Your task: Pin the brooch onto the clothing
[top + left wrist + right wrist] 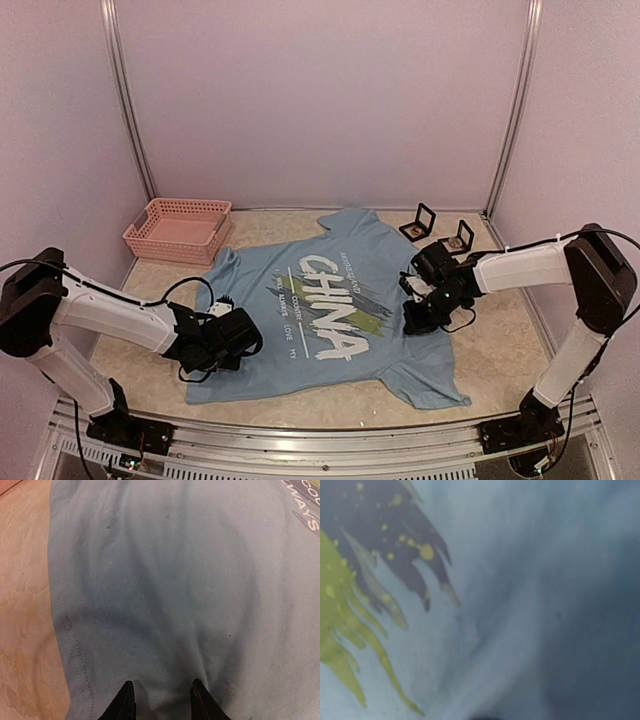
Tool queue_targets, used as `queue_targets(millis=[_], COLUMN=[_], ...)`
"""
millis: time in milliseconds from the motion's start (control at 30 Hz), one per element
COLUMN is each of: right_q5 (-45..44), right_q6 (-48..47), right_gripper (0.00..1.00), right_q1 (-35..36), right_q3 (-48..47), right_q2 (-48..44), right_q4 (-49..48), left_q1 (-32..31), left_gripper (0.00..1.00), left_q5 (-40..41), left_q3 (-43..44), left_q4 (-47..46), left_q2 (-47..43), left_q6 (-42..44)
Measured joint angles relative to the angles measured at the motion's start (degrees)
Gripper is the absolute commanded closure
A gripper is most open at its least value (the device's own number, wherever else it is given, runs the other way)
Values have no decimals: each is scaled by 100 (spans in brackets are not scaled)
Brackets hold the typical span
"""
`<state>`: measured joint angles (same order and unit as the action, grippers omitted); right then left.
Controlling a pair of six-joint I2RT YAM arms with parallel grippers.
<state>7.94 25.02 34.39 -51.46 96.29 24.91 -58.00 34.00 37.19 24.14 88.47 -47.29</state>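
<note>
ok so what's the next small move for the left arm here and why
Probably close the left gripper on the shirt: its fingers stand apart, pressed into the cloth with a small ridge raised between them. Pinching that would likely steady the shirt for the right gripper, low beside the green print; what it holds can't be seen.

The top external view looks down from above and behind the arm bases toward the far wall, far enough to hold the whole table (505, 345) and T-shirt (300, 372). The left wrist view sits low over the shirt's plain blue cloth, looking past the dark fingertips (125, 705) of the left gripper (161, 705), and catches a corner of the small white lettering (310, 522) also seen from above. The right wrist view is so close that it blurs, sharing only the brush-stroke graphic (342, 630) with the overhead one.
</note>
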Motion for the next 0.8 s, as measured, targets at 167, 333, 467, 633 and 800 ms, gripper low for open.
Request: queue_targets(millis=[167,333,467,633,800], right_q5=[22,133,234,378,374], right_q6=[240,498,651,743,581], right_gripper=[100,100,100,100,99], right_q1=[28,125,203,227,219], right_q3=[535,1128,1314,1281,205], right_q2=[-431,-1117,-1473,-1729,-1648], right_q4=[-243,101,610,1552,2533], left_q1=[-603,-1574,-1786,-1969,-1652], left_gripper=[64,63,63,55,49], left_q5=[229,365,208,-424,-796], left_q3=[11,205,247,4,249], left_q4=[-175,243,605,1272,2614], left_q2=[197,348,282,-348,-846], left_q6=[-542,-1281,-1598,-1939,-1816])
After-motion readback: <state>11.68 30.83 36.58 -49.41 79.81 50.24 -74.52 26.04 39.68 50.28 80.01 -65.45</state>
